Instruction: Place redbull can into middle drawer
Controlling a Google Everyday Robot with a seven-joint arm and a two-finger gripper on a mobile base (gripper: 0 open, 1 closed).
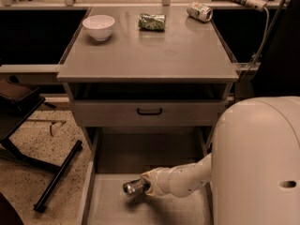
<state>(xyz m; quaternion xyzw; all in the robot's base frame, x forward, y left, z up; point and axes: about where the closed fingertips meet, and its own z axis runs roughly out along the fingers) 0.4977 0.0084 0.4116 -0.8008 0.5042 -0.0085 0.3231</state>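
The redbull can (133,187) is small and metallic, and its shiny round end points left. It lies on its side in my gripper (143,185), low over the floor of the middle drawer (112,209). That drawer is a long grey tray pulled out at the bottom of the cabinet. My gripper is opening around the can's right end. My white arm (187,175) reaches in from the right over the tray. I cannot tell whether the can touches the floor.
A grey drawer front with a black handle (149,111) sits above the tray. On the cabinet top (150,55) stand a white bowl (98,26), a green-patterned can (152,21) and a white can (199,11). A black stand (56,175) lies on the floor at left. My body (258,163) fills the right.
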